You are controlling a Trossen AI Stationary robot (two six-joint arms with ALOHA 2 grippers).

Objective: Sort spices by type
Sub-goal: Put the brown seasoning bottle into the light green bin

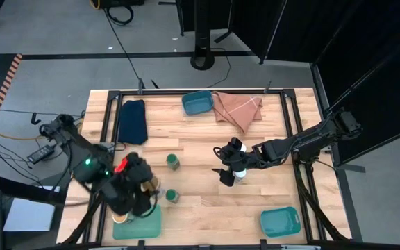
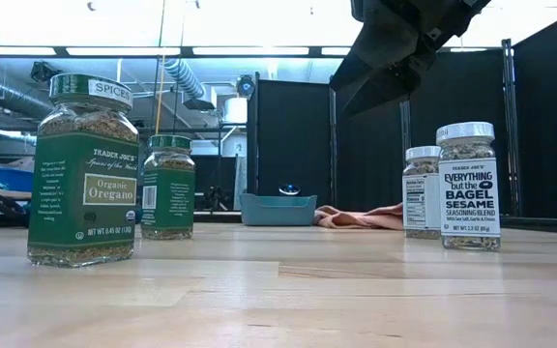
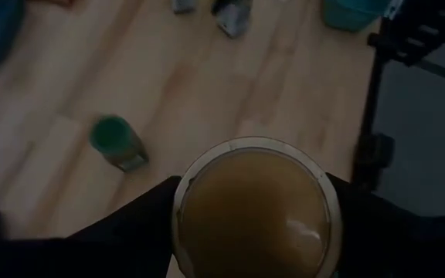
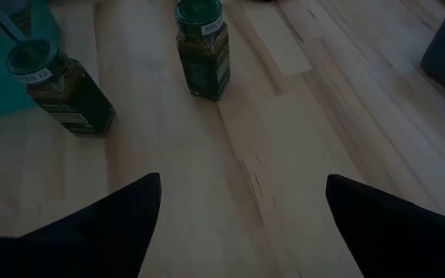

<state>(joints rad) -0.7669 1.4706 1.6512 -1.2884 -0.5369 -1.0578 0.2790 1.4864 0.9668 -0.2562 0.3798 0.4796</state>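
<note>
The left gripper (image 1: pixel 143 189) is seen at the near left of the table. It is clamped on a tan-lidded jar (image 3: pixel 255 207), which is held between its two dark fingers (image 3: pixel 141 224). Just under it, at the near left edge, a teal tray (image 1: pixel 148 223) is found, and a second tan lid (image 1: pixel 119 217) is seen at that tray's left side.

Two green-lidded oregano jars are stood upright to the right of the left gripper. One oregano jar (image 1: pixel 173 196) is nearer, and the other oregano jar (image 1: pixel 173 162) is a bit farther back. They are apart from each other.

The right gripper (image 1: pixel 226 173) is held above the middle of the table, with its fingers (image 4: pixel 122 224) spread wide apart and nothing between them. A white-lidded jar (image 1: pixel 239 172) is seen just beside it. In the low view, two white-lidded jars are stood on the wood: the bagel sesame jar (image 2: pixel 469 188) in front and another white-lidded jar (image 2: pixel 422 192) behind it.

At the far side, a dark blue cloth (image 1: pixel 132 121), a teal bin (image 1: pixel 198 104) and a pink cloth (image 1: pixel 239 110) are laid. A second teal bin (image 1: pixel 280 222) is placed at the near right.
</note>
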